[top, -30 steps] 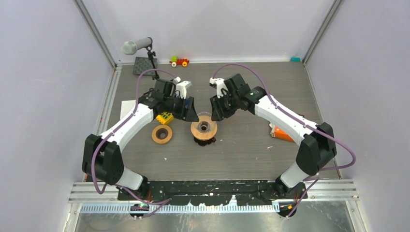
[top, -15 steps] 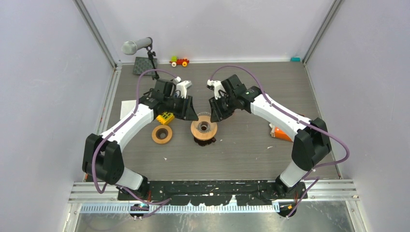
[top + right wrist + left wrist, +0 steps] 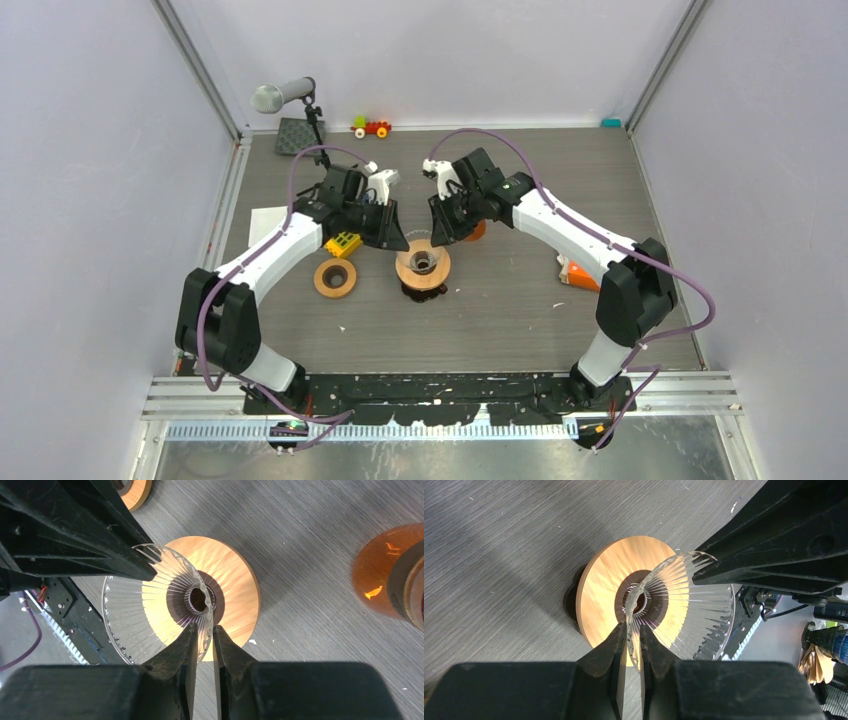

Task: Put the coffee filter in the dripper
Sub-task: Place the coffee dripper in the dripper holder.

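Note:
The dripper [image 3: 422, 262] is a clear ribbed glass cone on a round wooden disc [image 3: 601, 587], standing mid-table on a dark base. My left gripper [image 3: 396, 240] is shut on the cone's left rim; its fingertips [image 3: 633, 630] pinch the glass wall [image 3: 684, 600]. My right gripper [image 3: 441, 238] is shut on the opposite rim; its fingertips [image 3: 202, 630] pinch the glass [image 3: 145, 605] above the wooden disc [image 3: 235, 580]. The cone is empty inside. I cannot pick out a coffee filter in any view.
An amber glass piece [image 3: 476, 230] lies just right of the right gripper and shows in the right wrist view [image 3: 380, 580]. A wooden ring [image 3: 335, 277] and a yellow block [image 3: 341, 243] sit left of the dripper. An orange packet [image 3: 580, 273] lies right, a white sheet [image 3: 262, 218] left.
The right arm has shifted slightly left and back, uncovering the amber glass piece beside it. Both grippers stay on the dripper, which has not visibly moved.

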Motion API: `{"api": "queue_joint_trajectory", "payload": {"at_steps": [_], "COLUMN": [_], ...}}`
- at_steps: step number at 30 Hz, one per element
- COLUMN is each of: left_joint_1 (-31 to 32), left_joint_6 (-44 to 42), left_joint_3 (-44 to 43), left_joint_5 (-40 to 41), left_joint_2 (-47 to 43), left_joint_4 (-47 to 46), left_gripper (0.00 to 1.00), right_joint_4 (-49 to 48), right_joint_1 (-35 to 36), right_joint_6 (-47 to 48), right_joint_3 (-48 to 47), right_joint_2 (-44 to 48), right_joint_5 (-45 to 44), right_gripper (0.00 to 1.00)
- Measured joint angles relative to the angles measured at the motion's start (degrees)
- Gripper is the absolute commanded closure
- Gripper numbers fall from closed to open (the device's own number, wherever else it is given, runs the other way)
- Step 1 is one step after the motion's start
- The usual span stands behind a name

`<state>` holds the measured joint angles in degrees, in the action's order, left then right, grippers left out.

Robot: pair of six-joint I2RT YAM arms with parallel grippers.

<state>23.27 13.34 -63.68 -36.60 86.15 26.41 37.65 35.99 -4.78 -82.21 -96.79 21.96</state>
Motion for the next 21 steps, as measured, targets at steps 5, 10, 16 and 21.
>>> {"api": "queue_joint_trajectory", "payload": {"at_steps": [5,10,16,21], "left_joint_1": [0.35,0.85,1.42,1.62], "left_joint_6": [-0.15,-0.44,-1.31,-2.10], "left_joint_3": [0.00,0.00,-0.09,-1.05], "left_joint_5": [1.22,1.81,2.47,3.54], "left_joint_2": [0.09,0.09,-0.04,-0.09], "left_joint_4": [0.02,-0.07,0.11,1.75], "left_gripper": [0.96,1.00,1.00,1.00], "right_joint_4": [0.11,-2.51,-5.18,-6.27], "right_joint_1": [0.07,0.04,0.02,0.00], "right_joint_6": [-0.02,-0.07,-0.07,-0.09], "right_joint_3": [-0.02,2.78,5.31,5.81], "right_joint_2": [0.04,1.84,3.48,3.56], "right_joint_5": [0.55,0.46,0.50,0.94], "right_gripper": [0.81,0.83,0.84,0.85]}}
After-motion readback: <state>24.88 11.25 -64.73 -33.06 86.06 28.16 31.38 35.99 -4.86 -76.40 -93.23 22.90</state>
